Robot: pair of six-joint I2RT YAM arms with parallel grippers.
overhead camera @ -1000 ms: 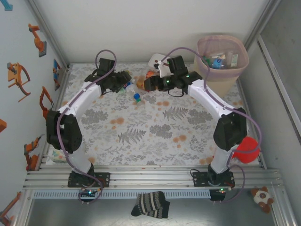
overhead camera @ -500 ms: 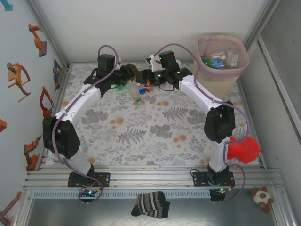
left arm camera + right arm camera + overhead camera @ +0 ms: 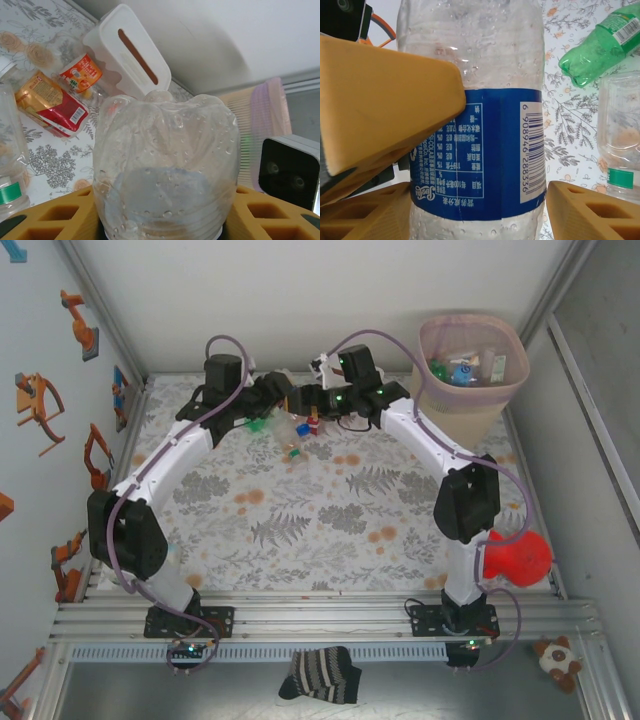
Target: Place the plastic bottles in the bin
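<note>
A clear wet bottle with a blue label (image 3: 480,150) is held in the air between both grippers. My right gripper (image 3: 480,210) is shut on its labelled middle. My left gripper (image 3: 162,210) is shut on the same bottle (image 3: 165,165), and one of its fingers (image 3: 380,100) lies against it higher up. The two grippers (image 3: 283,398) (image 3: 305,400) meet at the back of the table. Loose bottles (image 3: 300,428) lie below them, among them a red-labelled one (image 3: 50,102) and a green one (image 3: 600,45). The beige bin (image 3: 470,405) with a pink bag stands at the back right and holds several bottles (image 3: 460,370).
A white tissue box (image 3: 130,55) leans by the back wall behind the pile. A red object (image 3: 520,558) sits beside the right arm. A striped sock (image 3: 320,675) lies in front of the rail. Walls enclose the table on three sides.
Both grippers have moved toward the back wall and closer together. The right arm's elbow has swung left. The left jaws have tightened slightly on the bottle.
</note>
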